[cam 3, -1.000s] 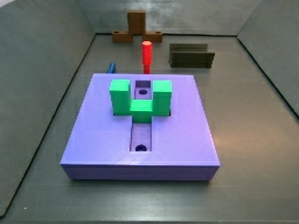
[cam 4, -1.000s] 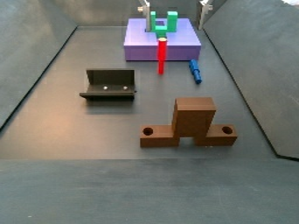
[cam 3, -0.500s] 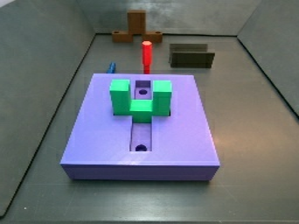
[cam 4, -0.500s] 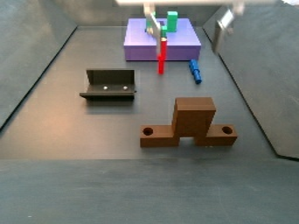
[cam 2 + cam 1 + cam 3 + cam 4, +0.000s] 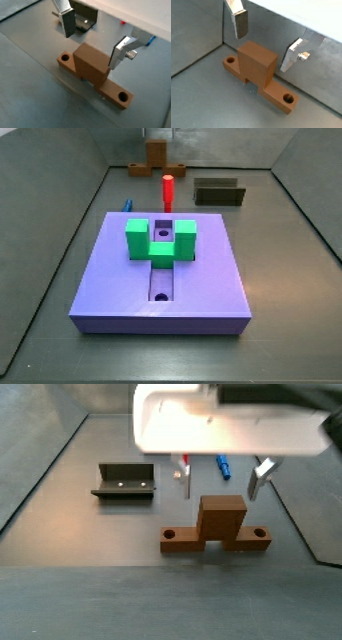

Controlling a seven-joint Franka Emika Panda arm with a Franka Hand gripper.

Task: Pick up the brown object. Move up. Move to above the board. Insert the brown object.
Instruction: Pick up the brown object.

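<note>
The brown object (image 5: 218, 526) is a flat bar with a hole near each end and an upright post. It rests on the grey floor and shows in both wrist views (image 5: 256, 71) (image 5: 91, 71) and far back in a side view (image 5: 154, 164). My gripper (image 5: 223, 478) is open just above it. The fingers (image 5: 240, 23) stand on either side of the post top without touching it. The lavender board (image 5: 167, 278) with its green U-shaped block (image 5: 160, 239) lies apart from it. My gripper body hides the board in a side view.
The dark fixture (image 5: 124, 481) stands beside the brown object, also in a side view (image 5: 219, 193) and a wrist view (image 5: 83, 23). A red cylinder (image 5: 168, 191) stands upright by the board's far edge. A small blue piece (image 5: 225, 464) lies near it. Grey walls enclose the floor.
My gripper has moved from over the floor between the board and the brown object to just above the brown object and come lower. It now hides the board in a side view. The objects have not moved.
</note>
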